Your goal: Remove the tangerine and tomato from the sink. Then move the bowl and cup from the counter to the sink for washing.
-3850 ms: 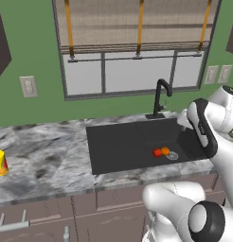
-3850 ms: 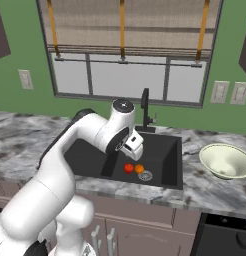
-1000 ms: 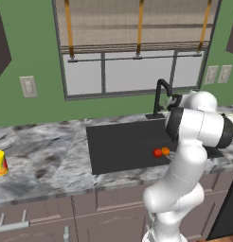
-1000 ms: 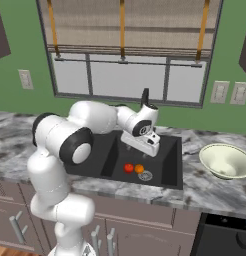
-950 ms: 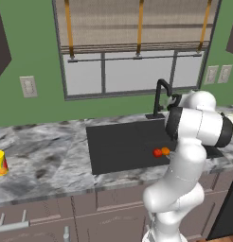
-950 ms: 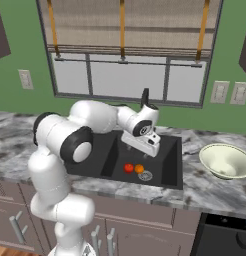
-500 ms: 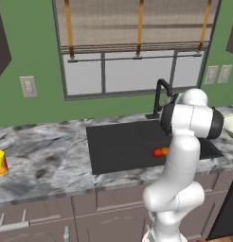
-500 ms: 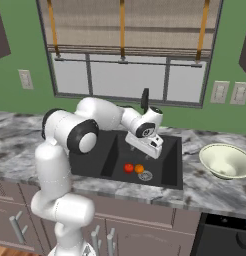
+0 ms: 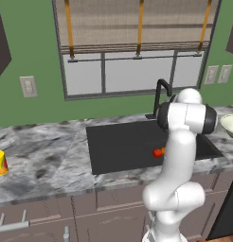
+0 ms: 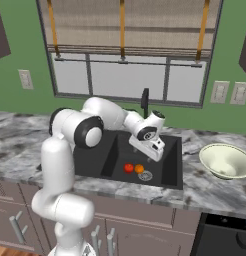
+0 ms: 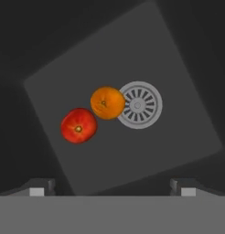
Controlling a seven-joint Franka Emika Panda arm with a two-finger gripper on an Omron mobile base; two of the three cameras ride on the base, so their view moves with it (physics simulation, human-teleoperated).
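The tomato [image 11: 78, 126] and the tangerine [image 11: 107, 103] lie touching on the floor of the black sink [image 10: 170, 161], the tangerine against the round drain [image 11: 138, 104]. My gripper [image 10: 156, 153] hangs open above them over the basin, nothing between its fingertips [image 11: 41, 187]. From the right base the tomato [image 10: 128, 168] is left of the tangerine [image 10: 139, 169]. In the left base view the tomato [image 9: 157, 152] peeks out beside my arm. The bowl [image 10: 226, 161] rests on the counter [image 10: 215, 187] right of the sink. The yellow cup [image 9: 0, 163] stands far left on the counter.
A black curved faucet [image 10: 144, 102] rises behind the basin, close to my forearm. A window with blinds [image 10: 125, 55] spans the green wall behind. Brown cabinets [image 9: 52, 217] run under the counter. Wall outlets [image 10: 229, 92] sit right of the window.
My arm has turned further at its upper joints and the hand has shifted slightly over the sink. The jaws stay open and the fruit has not moved.
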